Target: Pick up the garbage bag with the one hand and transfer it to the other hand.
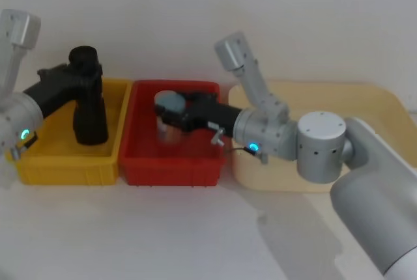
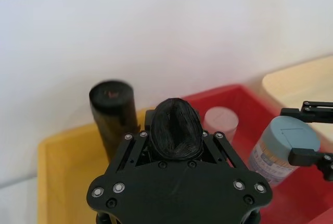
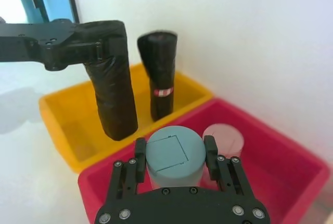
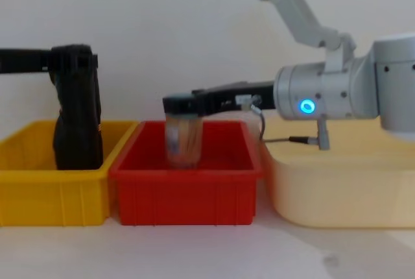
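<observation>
The garbage bag (image 1: 91,120) is a plain black roll held upright over the yellow bin (image 1: 65,169). My left gripper (image 1: 88,81), on the green-ringed arm, is shut on its upper part; the bag's round top (image 2: 176,129) shows between the fingers. From across, the bag (image 3: 112,86) hangs from the left gripper (image 3: 104,49). My right gripper (image 1: 171,107), on the blue-ringed arm, is over the red bin (image 1: 169,169), shut on a jar with a grey-blue lid (image 3: 174,153). The two grippers are well apart.
A second black roll with a red-and-white label (image 3: 158,73) stands in the yellow bin behind the bag. A white-lidded jar (image 3: 222,138) sits in the red bin. A cream tray (image 1: 365,98) lies to the right under the right arm.
</observation>
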